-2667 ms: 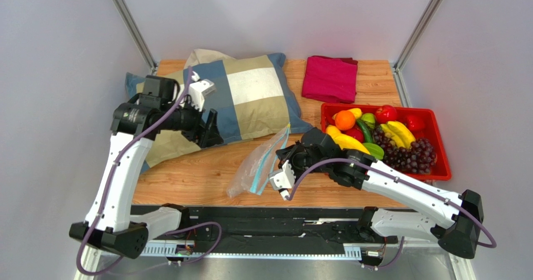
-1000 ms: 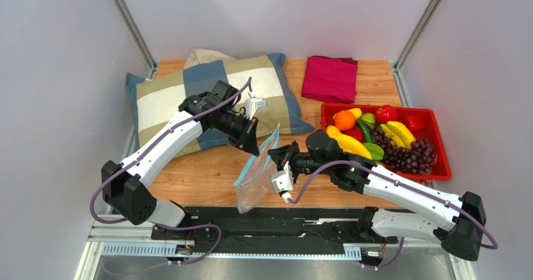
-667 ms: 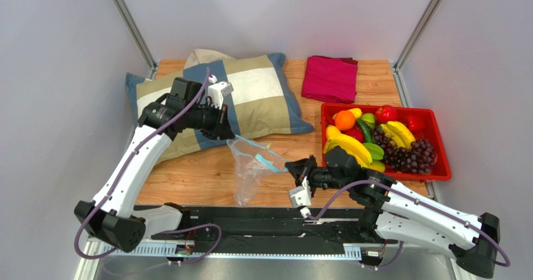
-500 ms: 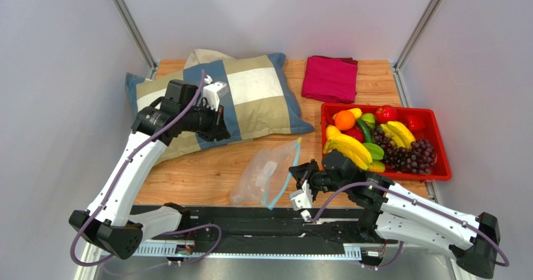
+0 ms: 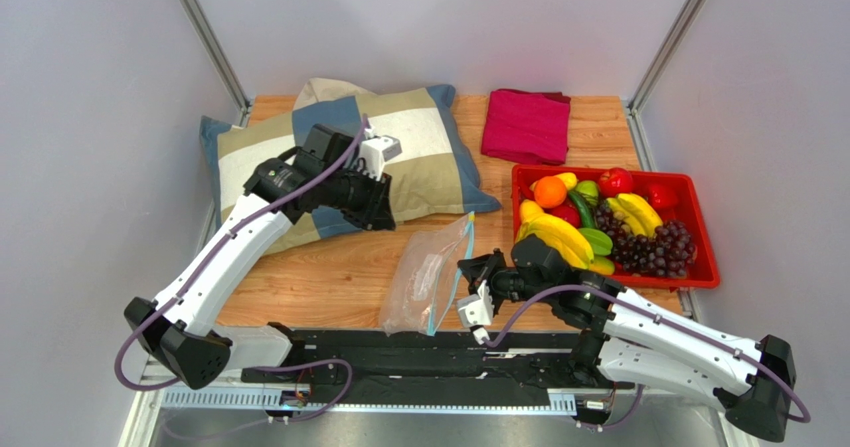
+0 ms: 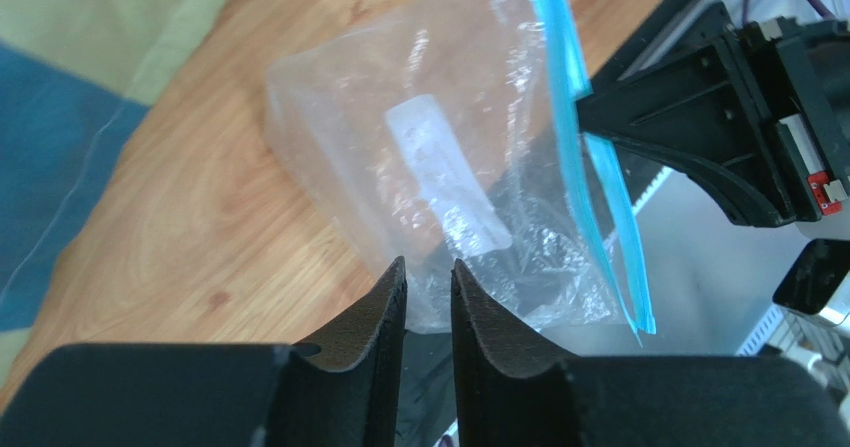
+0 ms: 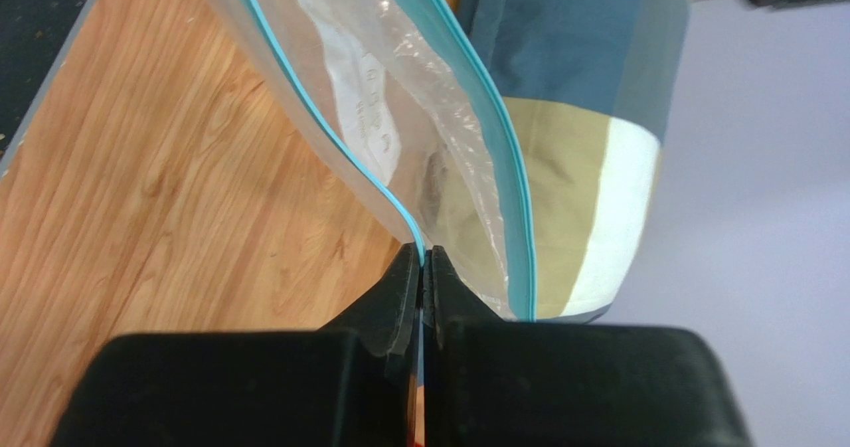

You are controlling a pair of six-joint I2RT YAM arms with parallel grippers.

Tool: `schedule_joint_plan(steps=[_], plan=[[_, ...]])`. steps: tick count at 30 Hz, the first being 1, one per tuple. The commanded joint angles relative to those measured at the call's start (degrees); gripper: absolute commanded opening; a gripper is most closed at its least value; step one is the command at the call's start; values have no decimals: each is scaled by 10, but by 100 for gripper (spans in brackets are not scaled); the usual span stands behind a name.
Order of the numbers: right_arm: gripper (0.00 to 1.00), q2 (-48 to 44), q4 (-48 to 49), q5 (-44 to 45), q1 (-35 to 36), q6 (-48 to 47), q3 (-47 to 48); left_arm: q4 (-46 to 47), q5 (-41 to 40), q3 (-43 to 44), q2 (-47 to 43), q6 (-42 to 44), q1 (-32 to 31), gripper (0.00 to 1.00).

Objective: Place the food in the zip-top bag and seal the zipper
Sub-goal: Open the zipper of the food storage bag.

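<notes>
Right gripper (image 5: pixel 477 288) at near table (image 5: pixel 319 283) edge, fingers pressed together on one lip of the zipper (image 7: pixel 329 138). The other teal lip stands apart, so the mouth is parted. Zip-top bag (image 5: pixel 427 273) hangs from the right gripper near-centre above the wood, its near end at the table edge, zipper side facing right. White label (image 6: pixel 444 173) on the bag – print too faint to read. Left gripper (image 6: pixel 427 288) hovers above the bag, fingers a narrow gap apart, gripping nothing. Right of the bag, red tray (image 5: pixel 704 266) holds the food – bananas (image 5: pixel 559 236), grapes (image 5: pixel 658 248), orange piece (image 5: pixel 550 192), red apple (image 5: pixel 616 181). Far left is a checked pillow (image 5: pixel 409 153), far centre a folded red cloth (image 5: pixel 526 125).
</notes>
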Motion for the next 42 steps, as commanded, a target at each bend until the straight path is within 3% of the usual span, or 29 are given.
schedule_joint_plan(steps=[1, 4, 5, 7, 12, 18, 26, 28, 29, 30, 31, 35, 39, 42], plan=[[0, -14, 91, -32, -1, 17, 17, 18, 17, 47, 26, -11, -57, 29], [0, 2, 104, -35, -1, 24, 36, 21, 30, 72, 47, -16, -81, 38], [0, 6, 106, -38, -1, 26, 43, 21, 32, 76, 50, -22, -87, 49], [0, 13, 110, -42, 0, 24, 48, 22, 31, 77, 57, -23, -103, 61], [0, 24, 112, -45, -1, 23, 59, 32, 18, 47, 71, -31, -113, 66], [0, 37, 117, -49, -1, 23, 65, 49, 20, -5, 77, -35, -119, 56], [0, 70, 126, -54, -1, 19, 87, 54, 35, -6, 79, -34, -123, 55], [0, 73, 133, -55, -1, 20, 90, 53, 33, -13, 78, -31, -123, 42], [0, 74, 138, -56, 0, 21, 91, 47, 26, -13, 79, -26, -123, 21], [0, 74, 138, -53, 0, 23, 91, 40, 3, -10, 80, -19, -122, 7], [0, 70, 134, -51, -1, 23, 91, 31, -7, -2, 78, -11, -113, 0], [0, 35, 96, -22, -7, 14, 63, -8, -35, -1, 34, 2, -61, 0], [0, 5, 84, -46, -21, -23, -5, -37, -115, 2, -6, 36, -61, 0], [0, 33, 107, -50, -24, -49, -38, -53, -146, 20, 1, 44, -60, 0]])
